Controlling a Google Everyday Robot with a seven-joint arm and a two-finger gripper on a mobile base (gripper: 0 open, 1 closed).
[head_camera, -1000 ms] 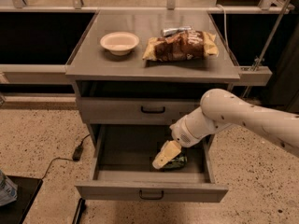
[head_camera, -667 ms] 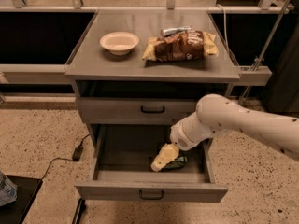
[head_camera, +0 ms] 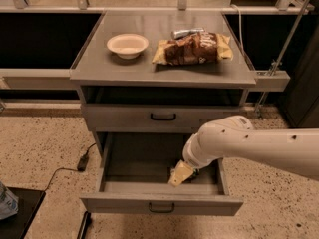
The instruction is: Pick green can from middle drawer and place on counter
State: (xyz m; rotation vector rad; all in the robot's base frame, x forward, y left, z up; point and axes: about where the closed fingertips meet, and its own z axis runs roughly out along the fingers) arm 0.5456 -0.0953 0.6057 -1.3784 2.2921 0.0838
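Observation:
The middle drawer is pulled open below a closed drawer. My gripper, cream-coloured at the end of the white arm, reaches down into the drawer's right front part. The green can shows only as a small dark green patch just right of the gripper and touching it or very close; the arm hides most of it. The counter is the grey top of the cabinet.
On the counter stand a cream bowl, a brown and yellow chip bag and a plain silver can behind the bag. A black cable with a plug lies on the speckled floor to the left. A dark mat lies at lower left.
The arm has lowered and come a little toward the drawer's front, and the gripper has sunk deeper into the drawer beside the can. The things on the counter have not moved.

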